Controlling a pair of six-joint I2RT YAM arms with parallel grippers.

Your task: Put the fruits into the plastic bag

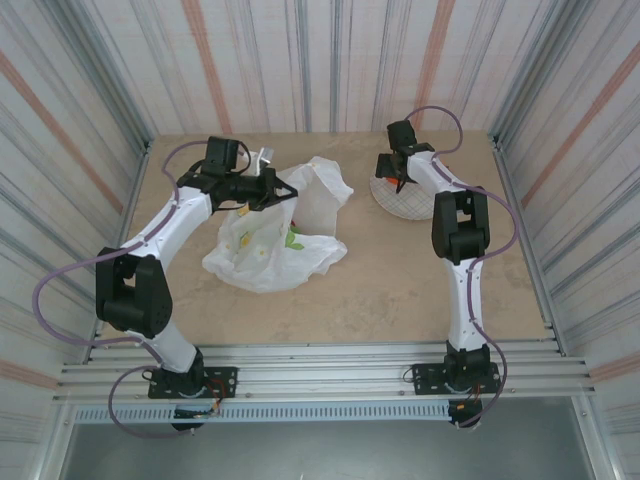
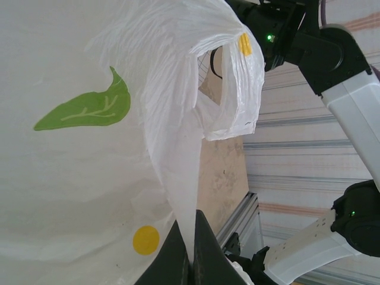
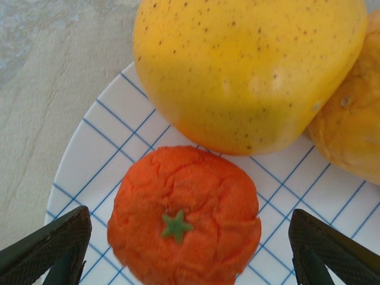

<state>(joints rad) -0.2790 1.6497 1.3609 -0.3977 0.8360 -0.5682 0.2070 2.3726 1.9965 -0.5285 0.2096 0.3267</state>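
Orange: on the plate, stem end up, green star calyx showing, close to the plate's left rim as my right wrist camera sees it. Skin is wrinkled.

Yellow fruit: speckled and pear-like, also on the plate, just behind the orange. Can't tell whether the two touch.

Third fruit: orange-yellow, on the plate's right part, pressed against the yellow fruit and cut off by the frame edge.

The plate is white with a blue check and lies flat on the table.

My right pincer is directly above the plate with its jaws apart, one dark finger on each side of the orange. Neither finger touches it, and nothing is held.

Plastic bag: crumpled on the table left of the plate, near it but not touching. It is thin white film with a green leaf print and yellow dots. The top view shows a green patch low in the bag; I can't tell whether that is print or a fruit.

My left pincer is left of the plate, at the bag's edge on the far side from my bases. Its jaws are together, clamped on a fold of the film. In my wrist view the film rises from the fingers in a tall pleated sheet. A loop of film stands open above it, and through the loop I see a bit of the plate's rim.
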